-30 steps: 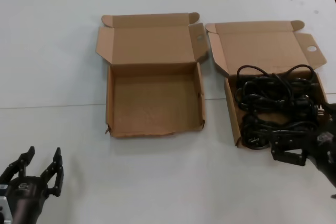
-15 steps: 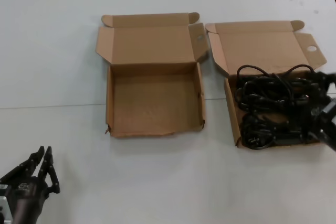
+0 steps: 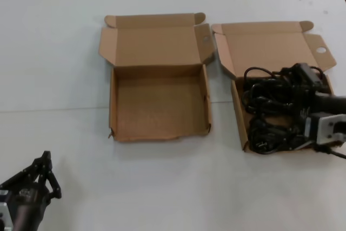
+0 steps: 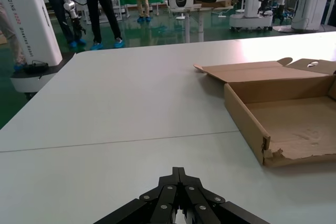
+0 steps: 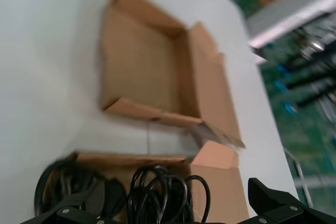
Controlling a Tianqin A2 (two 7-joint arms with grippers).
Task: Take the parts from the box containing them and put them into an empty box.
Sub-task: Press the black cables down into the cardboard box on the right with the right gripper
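White table (image 3: 162,187) carries two open mailer boxes side by side. The empty box (image 3: 159,106), front wall torn, lies well to the left of the right gripper (image 3: 300,77). Directly beneath that gripper sits the box containing the cables (image 3: 238,112), black cable bundles (image 3: 270,109) coiled inside. Right gripper fingers spread wide, holding nothing. Left gripper (image 3: 43,167) parked near the table's front edge, fingers closed together.
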